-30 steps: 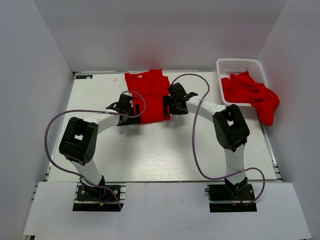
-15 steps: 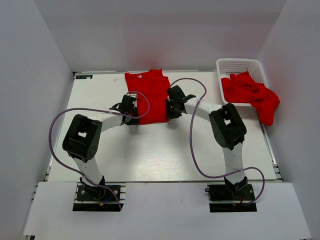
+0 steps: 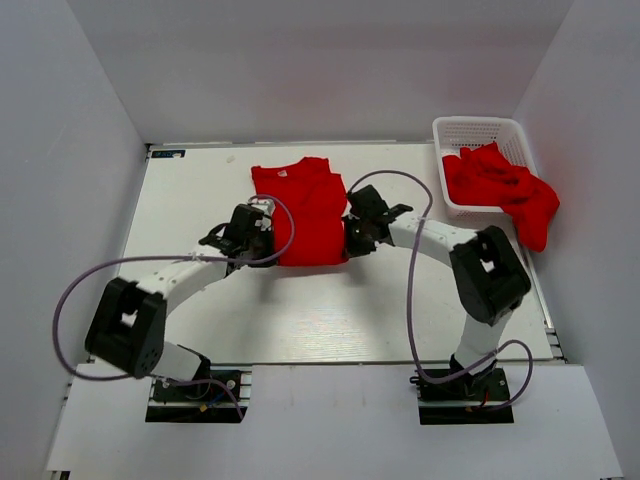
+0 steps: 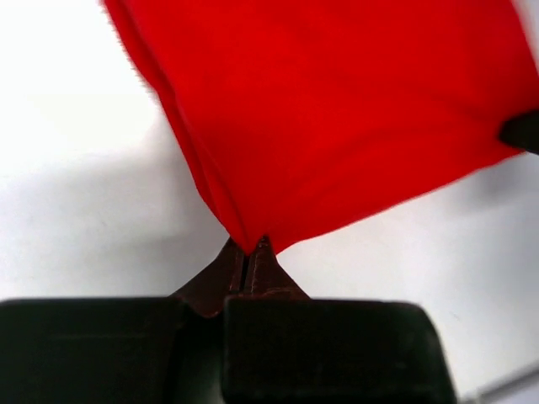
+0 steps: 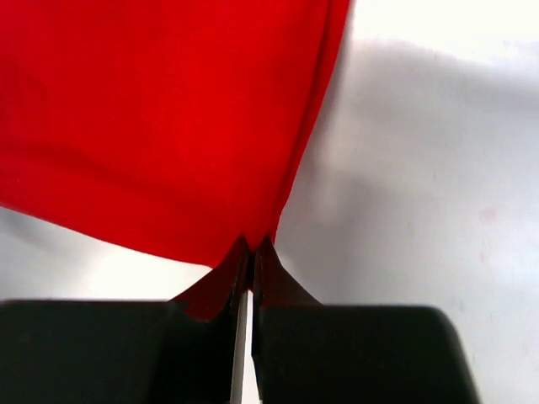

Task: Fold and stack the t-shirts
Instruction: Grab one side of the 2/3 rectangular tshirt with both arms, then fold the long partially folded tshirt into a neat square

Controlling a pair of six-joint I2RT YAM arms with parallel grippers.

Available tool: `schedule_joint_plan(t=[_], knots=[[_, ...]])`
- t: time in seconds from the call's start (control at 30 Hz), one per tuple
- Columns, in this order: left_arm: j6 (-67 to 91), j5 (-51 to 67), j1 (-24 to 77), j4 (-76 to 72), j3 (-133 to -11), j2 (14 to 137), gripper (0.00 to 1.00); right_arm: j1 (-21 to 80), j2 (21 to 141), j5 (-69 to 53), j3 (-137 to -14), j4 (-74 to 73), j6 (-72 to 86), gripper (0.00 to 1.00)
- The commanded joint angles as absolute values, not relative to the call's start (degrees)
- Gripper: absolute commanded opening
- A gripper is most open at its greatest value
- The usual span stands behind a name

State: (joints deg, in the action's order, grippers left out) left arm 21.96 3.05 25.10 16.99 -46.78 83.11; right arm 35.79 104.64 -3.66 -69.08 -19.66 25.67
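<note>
A bright red t-shirt [image 3: 305,210] lies folded lengthwise at the back middle of the table, collar toward the far wall. My left gripper [image 3: 266,240] is shut on its near left corner, and the pinched cloth [image 4: 337,118] rises from the fingertips [image 4: 268,252] in the left wrist view. My right gripper [image 3: 350,238] is shut on the near right corner, red cloth [image 5: 160,118] spreading away from its fingertips [image 5: 268,250]. The shirt's near edge is lifted off the table between the two grippers. More red t-shirts [image 3: 500,185] are heaped in the basket, one hanging over its side.
A white lattice basket [image 3: 478,130] stands at the back right corner. White walls close in the table on the left, back and right. Purple cables loop from both arms over the table [image 3: 300,310].
Both grippers went from open to shut on the shirt's near corners. Both arms then pulled toward the near edge, drawing the shirt's near hem with them and lifting it.
</note>
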Motion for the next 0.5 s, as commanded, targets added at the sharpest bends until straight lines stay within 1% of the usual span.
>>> schedule_joint_plan(t=[0.0, 0.07, 0.2, 0.27, 0.33, 0.47], knots=[[23.03, 6.15, 25.93, 21.52, -45.97, 73.32, 0.00, 35.24, 97.31, -6.06, -67.59, -24.60, 24.61, 0.00], [23.81, 5.54, 26.45, 22.93, -45.97, 68.59, 0.00, 35.24, 93.63, -6.42, -66.89, -25.75, 23.91, 0.00], [23.82, 4.22, 26.46, 24.26, -47.98, 64.87, 0.00, 34.98, 89.13, -5.01, -69.07, -26.45, 23.20, 0.00], [24.34, 3.60, 26.46, 24.26, -49.47, 64.86, 0.00, 34.89, 89.12, -4.66, -70.22, -26.46, 22.50, 0.00], [26.44, -1.28, 26.46, 23.64, -51.40, 65.82, 0.00, 34.72, 90.34, -3.61, -75.21, -26.98, 22.06, 0.00], [30.31, -7.46, 25.06, 25.75, -56.14, 70.55, 0.00, 34.54, 93.94, -1.67, -79.97, -27.16, 22.24, 0.00]])
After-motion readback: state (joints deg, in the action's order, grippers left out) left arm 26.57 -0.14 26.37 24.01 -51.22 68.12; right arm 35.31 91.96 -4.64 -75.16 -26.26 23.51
